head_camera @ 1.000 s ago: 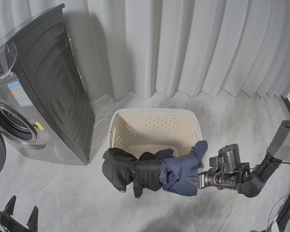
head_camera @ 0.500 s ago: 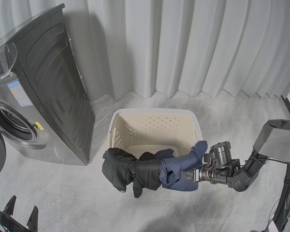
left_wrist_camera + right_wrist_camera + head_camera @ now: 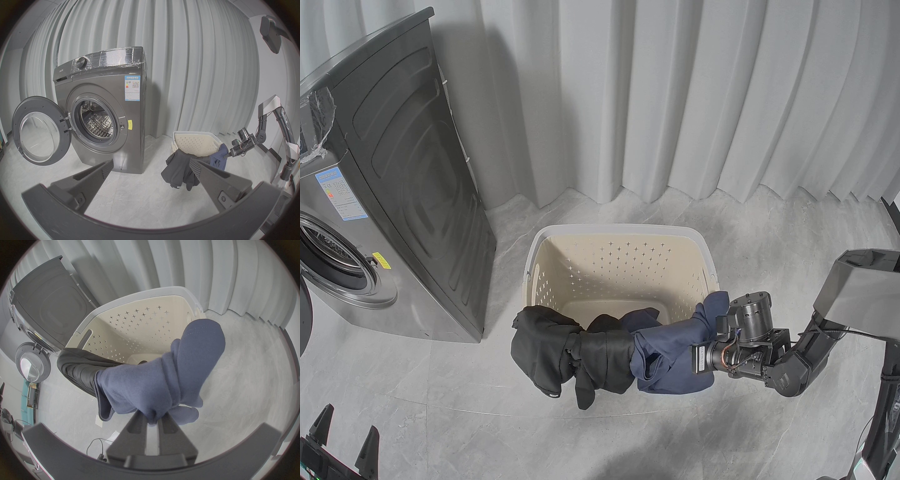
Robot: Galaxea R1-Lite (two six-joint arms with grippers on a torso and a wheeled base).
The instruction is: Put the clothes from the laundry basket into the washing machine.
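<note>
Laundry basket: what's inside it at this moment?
The laundry basket shows bare cream walls and back floor. A black garment and a navy garment hang over its near rim, the navy one pinched in the jaws of the right gripper. The floor beneath them is covered.

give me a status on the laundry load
Right gripper shut on blue garment at basket rim. Left gripper open, raised. Black garment draped beside it, touching. Washer door open.
</note>
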